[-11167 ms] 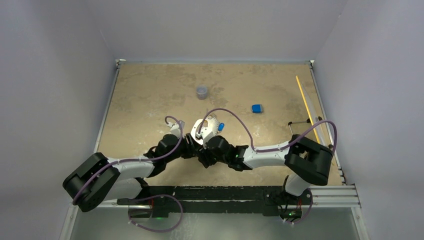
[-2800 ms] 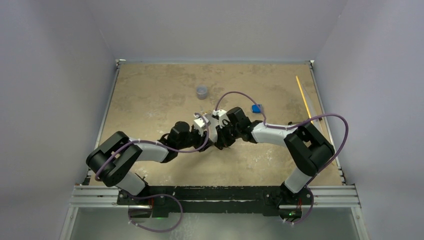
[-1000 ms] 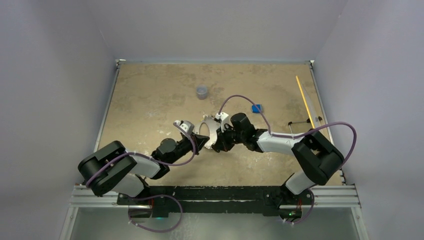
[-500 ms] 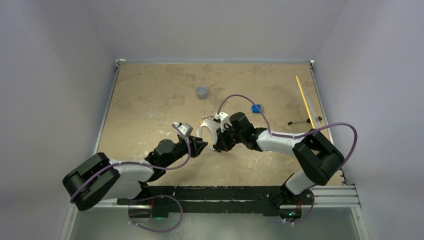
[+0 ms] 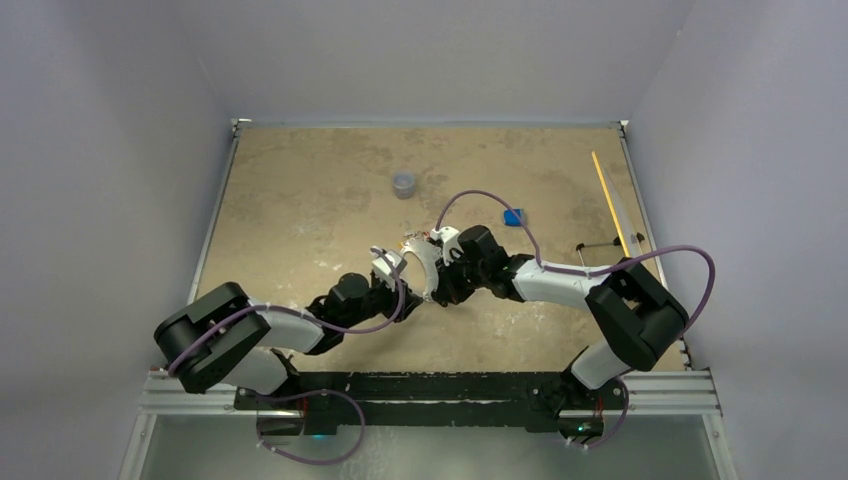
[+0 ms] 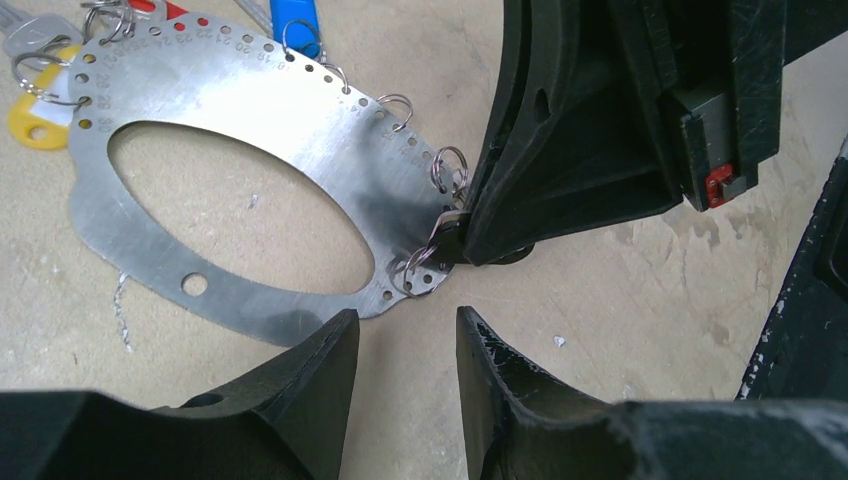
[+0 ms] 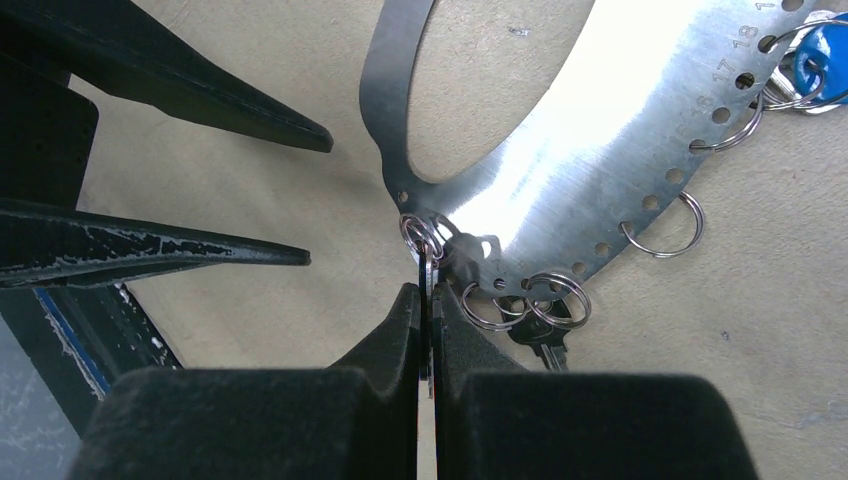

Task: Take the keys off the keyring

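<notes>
right jaws pressed together on a thin key (image 7: 427,265) hung by a split ring (image 7: 420,235) at the keyring (image 7: 600,170) rim, on the table (image 6: 600,330). left jaws spread, empty, just beside that rim. step: freeing one key, i judge; next calls for the left to pin the keyring. grey cup (image 5: 404,184) well apart, contents unreadable.

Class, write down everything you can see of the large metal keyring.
The keyring is a flat, silver-grey metal plate, roughly oval, with a big oval cut-out. Small numbered holes line its rim; several carry split rings, and a blue tag and a yellow tag hang at its far end. It appears to lie on the tan table. The right claw is shut on a thin metal piece ringed to its edge; the open left claw is apart from it.
</notes>
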Robot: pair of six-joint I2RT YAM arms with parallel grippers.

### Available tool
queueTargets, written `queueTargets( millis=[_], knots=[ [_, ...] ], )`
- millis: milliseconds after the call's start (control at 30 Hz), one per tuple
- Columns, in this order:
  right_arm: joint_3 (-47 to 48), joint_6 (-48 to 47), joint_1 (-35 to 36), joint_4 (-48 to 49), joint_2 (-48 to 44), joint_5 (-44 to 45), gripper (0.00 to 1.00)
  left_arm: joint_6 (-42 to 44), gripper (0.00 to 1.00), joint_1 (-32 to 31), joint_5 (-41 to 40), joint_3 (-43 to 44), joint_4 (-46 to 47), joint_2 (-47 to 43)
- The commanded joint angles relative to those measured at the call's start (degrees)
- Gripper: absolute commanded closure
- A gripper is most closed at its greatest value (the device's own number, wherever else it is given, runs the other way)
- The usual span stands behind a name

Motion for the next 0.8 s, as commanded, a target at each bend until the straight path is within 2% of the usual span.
queueTargets(
  millis=[0, 767],
  knots=[
    [0.83, 1.30, -0.31, -0.79, -0.71, 0.51, 1.00, 1.38, 0.61, -0.51, 0.88, 2.88, 1.56, 1.18],
    [-5.27, 6.01, -2.94, 0.71, -5.87, -0.81, 1.00, 5.15, 0.61, -0.47, 4.38, 7.86, 0.58, 8.62]
  ],
)
